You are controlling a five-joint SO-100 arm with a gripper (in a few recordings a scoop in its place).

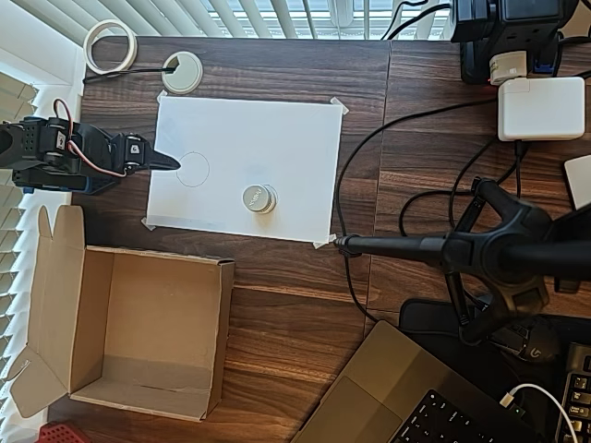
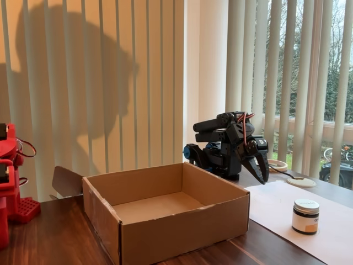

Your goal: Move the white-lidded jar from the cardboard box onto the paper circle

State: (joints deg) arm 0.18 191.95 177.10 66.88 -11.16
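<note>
White-lidded jar (image 1: 259, 198) stands upright on the sheet of white paper (image 1: 277, 138), right of centre in the lower half of the sheet as the overhead view shows it. It sits on its own there, outside the cardboard box (image 1: 138, 328) and well apart from the gripper (image 1: 166, 162). In the fixed view the jar (image 2: 305, 216) is at the lower right of the frame, pale-bodied with a dark band under its lid.

Nearest in the fixed view, the box (image 2: 165, 221) fills the lower middle, open-topped with nothing visible inside. From overhead it lies at the lower left, below the paper, with a flap spread out to its left.

A thin pencilled circle (image 1: 192, 169) is drawn on the left part of the paper, up and left of the jar; the jar is beside it, not on it. Whether a second outline lies under the jar cannot be told.

The gripper hangs at the paper's left edge, its dark tip just touching the circle's left side in the overhead view. In the fixed view its fingers (image 2: 260, 165) point down behind the box, closed together and holding nothing.

Farther back, at the upper left of the overhead view, lie a white disc (image 1: 182, 72) with a dark hole and a cream tape ring (image 1: 110, 46).
</note>
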